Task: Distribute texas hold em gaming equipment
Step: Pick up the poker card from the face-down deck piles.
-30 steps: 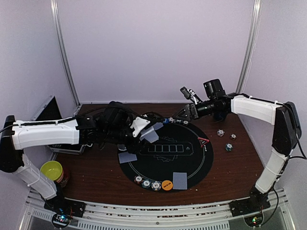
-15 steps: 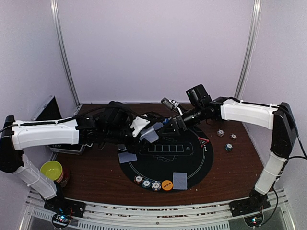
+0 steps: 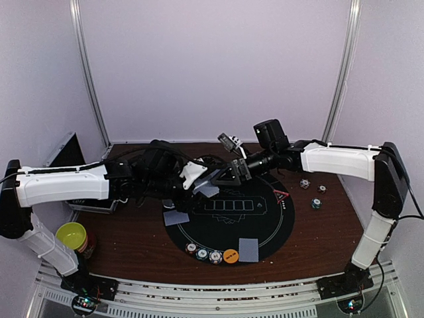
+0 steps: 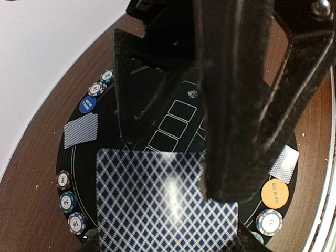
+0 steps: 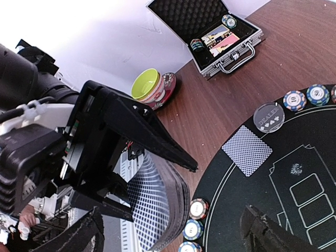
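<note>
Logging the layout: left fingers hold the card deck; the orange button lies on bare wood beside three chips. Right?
No: the top view shows the orange button on the black mat, not bare wood. The left fingers do hold the card deck; three chips sit beside the button.

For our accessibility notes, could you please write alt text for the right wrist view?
The left end effector grips a curved deck of blue-patterned playing cards by a round black felt mat, where one face-down card lies; an open silver case sits beyond.

White arm shells (image 3: pixel 63 185), black joints, black left tool (image 3: pixel 205 182) and right tool (image 5: pixel 173 233).
</note>
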### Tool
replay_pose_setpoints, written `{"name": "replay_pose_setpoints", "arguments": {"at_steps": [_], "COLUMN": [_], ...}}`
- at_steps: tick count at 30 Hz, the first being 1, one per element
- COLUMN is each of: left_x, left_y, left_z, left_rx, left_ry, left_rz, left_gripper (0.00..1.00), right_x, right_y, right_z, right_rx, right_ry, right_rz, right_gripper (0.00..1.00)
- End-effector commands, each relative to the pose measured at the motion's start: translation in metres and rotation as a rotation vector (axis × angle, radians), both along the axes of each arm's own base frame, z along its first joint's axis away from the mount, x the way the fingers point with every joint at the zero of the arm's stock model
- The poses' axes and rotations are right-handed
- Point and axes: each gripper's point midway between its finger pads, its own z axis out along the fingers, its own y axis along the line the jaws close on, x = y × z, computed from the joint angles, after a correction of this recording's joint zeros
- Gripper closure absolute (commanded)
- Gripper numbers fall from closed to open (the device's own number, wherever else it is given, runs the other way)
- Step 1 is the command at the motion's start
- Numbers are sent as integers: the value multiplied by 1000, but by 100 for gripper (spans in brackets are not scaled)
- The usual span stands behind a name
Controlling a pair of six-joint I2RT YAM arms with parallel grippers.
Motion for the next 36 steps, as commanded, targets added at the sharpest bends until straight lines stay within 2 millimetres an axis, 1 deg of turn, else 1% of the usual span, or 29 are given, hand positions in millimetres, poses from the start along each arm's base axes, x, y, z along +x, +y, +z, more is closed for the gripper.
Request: {"name": "replay_pose_setpoints", "arguments": {"at_steps": [1,8,17,22,27,31,35,36], "left_x": [1,0,-2,-2,-2,-2,-2,-2], "left_y": [-6,-7,-8,-8,-7,-7,-8,-8], "left_z": [20,20,21,21,21,22,21,21], "left_rx": [-62,-64,-65,-64,-64,-65,-64,-64], "left_ry": [-46,-44,-43,-46,-47,-48,-47,-47], "left_rz": [-19,-25,-31,-34,-31,-32,-33,-33], "left_gripper": [40,40,40,40,40,40,40,40], "right_x": [3,-3,4,6,4,2,1,2], "right_y": [13,23,33,35,34,31,28,28], "right_z": [1,-5,0,-10,-14,-12,-9,-9], "right_rx": [13,11,49,29,14,4,5,4], "right_ry": [21,46,96,131,127,108,98,96], "right_rz": [2,26,14,11,19,24,23,22], "right_gripper": [11,20,29,38,42,49,61,63]}}
